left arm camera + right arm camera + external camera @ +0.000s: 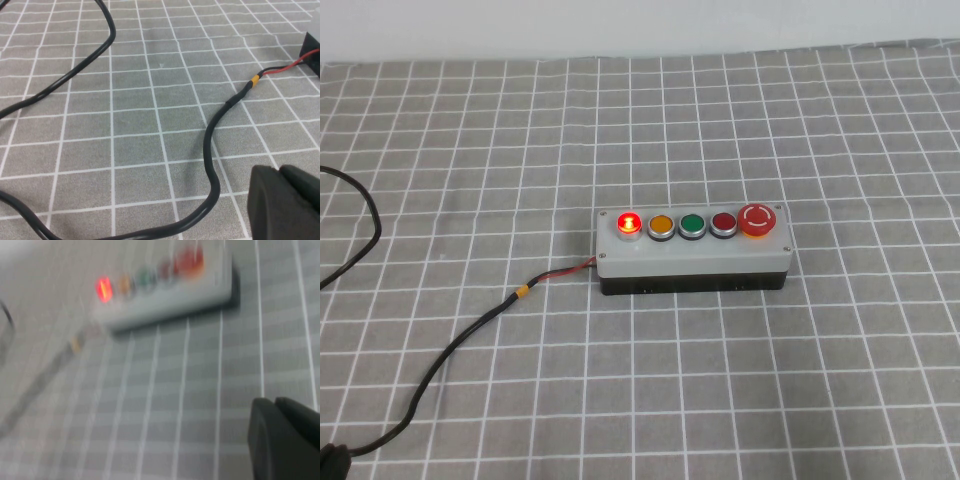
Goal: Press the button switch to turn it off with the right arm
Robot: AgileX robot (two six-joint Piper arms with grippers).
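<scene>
The button switch (pixel 630 222) glows bright red at the left end of the grey five-button box (pixel 692 258) in the middle of the checked cloth. It also shows lit in the right wrist view (pixel 103 288), far from my right gripper (pixel 275 401), whose dark fingers lie together with nothing between them. My left gripper (pixel 280 169) is also shut and empty, low over the cloth beside the black cable (pixel 215 130). Only the tip of my left gripper shows in the high view.
Beside the lit button sit orange (pixel 661 225), green (pixel 692 224) and dark red (pixel 723 223) buttons and a large red mushroom button (pixel 759 219). A black cable (pixel 450 350) with red wire runs from the box's left end toward the front left.
</scene>
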